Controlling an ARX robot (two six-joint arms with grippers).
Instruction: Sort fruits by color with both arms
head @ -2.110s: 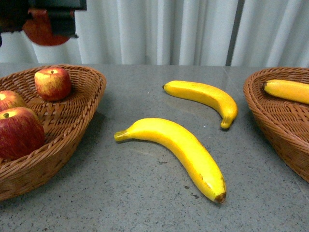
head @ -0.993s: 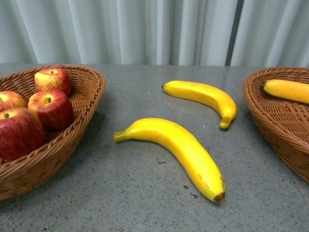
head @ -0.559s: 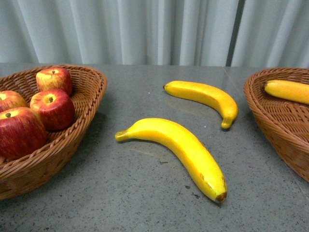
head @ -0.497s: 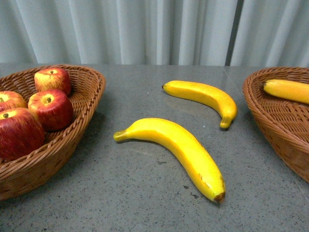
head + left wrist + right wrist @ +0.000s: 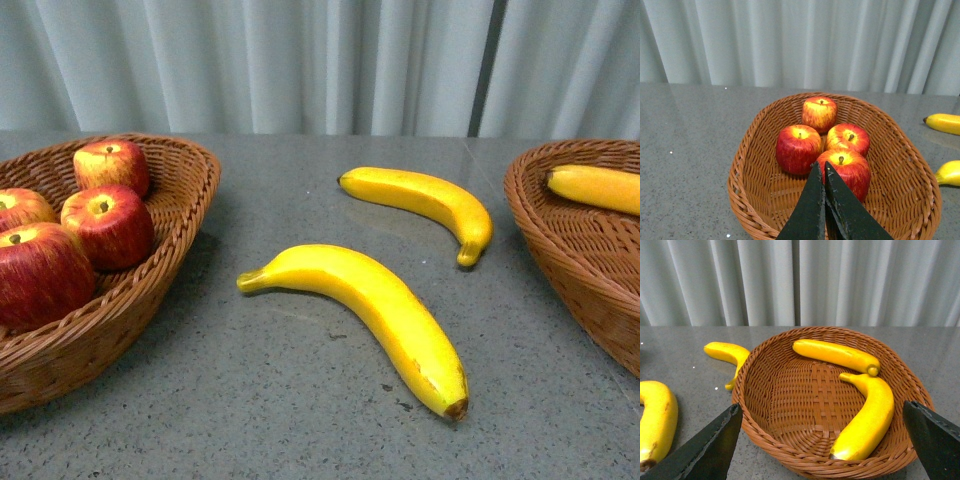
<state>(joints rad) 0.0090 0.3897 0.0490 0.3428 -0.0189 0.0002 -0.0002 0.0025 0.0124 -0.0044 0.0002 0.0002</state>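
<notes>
Several red apples (image 5: 108, 225) lie in the left wicker basket (image 5: 190, 190). In the left wrist view my left gripper (image 5: 821, 167) is shut and empty, hovering just short of the nearest apple (image 5: 845, 170). Two bananas lie on the grey table, one nearer (image 5: 370, 305) and one farther (image 5: 425, 198). The right basket (image 5: 790, 455) holds two bananas, a straight one (image 5: 835, 355) and a curved one (image 5: 867, 415). My right gripper (image 5: 821, 406) is open above that basket's near rim, with nothing between its fingers (image 5: 715, 445). Neither arm shows in the front view.
White curtains hang behind the table. Both table bananas sit between the two baskets; the right wrist view shows them (image 5: 657, 417) beside the right basket, and the left wrist view catches their ends (image 5: 942, 122) past the apple basket (image 5: 755, 190).
Two seconds ago my left gripper held an apple above the left basket. That apple now lies in the basket with the others, and the arm has left the front view.
</notes>
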